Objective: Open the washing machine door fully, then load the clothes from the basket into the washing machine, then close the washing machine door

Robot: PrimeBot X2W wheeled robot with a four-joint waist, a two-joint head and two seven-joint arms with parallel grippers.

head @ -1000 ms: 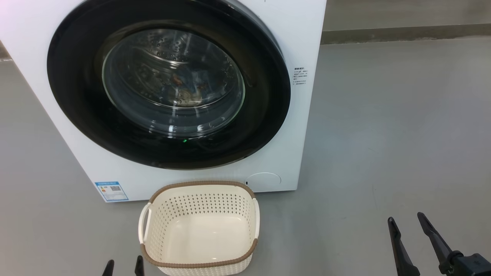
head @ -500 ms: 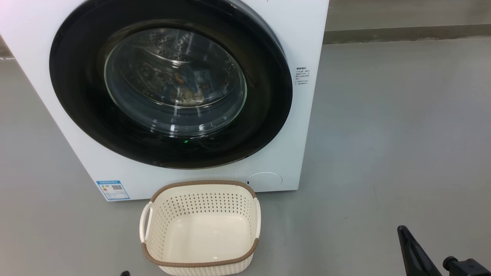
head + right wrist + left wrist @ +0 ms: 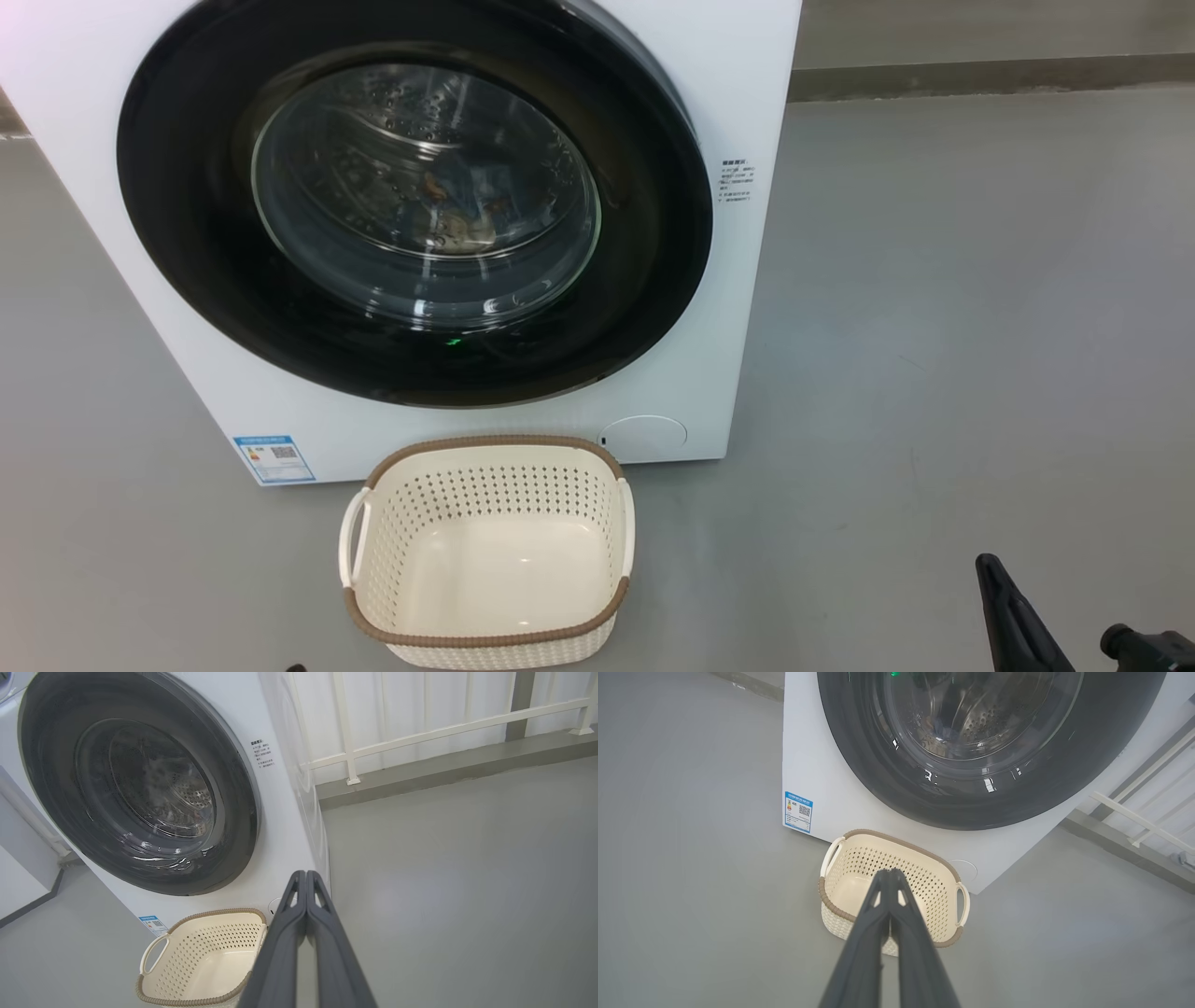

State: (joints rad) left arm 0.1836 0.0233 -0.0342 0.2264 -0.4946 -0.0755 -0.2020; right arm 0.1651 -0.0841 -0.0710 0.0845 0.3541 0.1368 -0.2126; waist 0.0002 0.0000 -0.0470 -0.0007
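Apparently complete: washing machine door [image 3: 415, 201] flush, basket [image 3: 485, 490] empty; left end effector [image 3: 891, 873] and right end effector [image 3: 306, 874], both pinched shut on nothing, should park clear of the basket

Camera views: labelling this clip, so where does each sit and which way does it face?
Head view: on the head, facing forward and down at the washing machine door and basket; right hand lower right.
Left wrist view: on that wrist, along the shut left hand toward basket and door.
Right wrist view: on that wrist, along the shut right hand; door upper left.
All three share door and basket.
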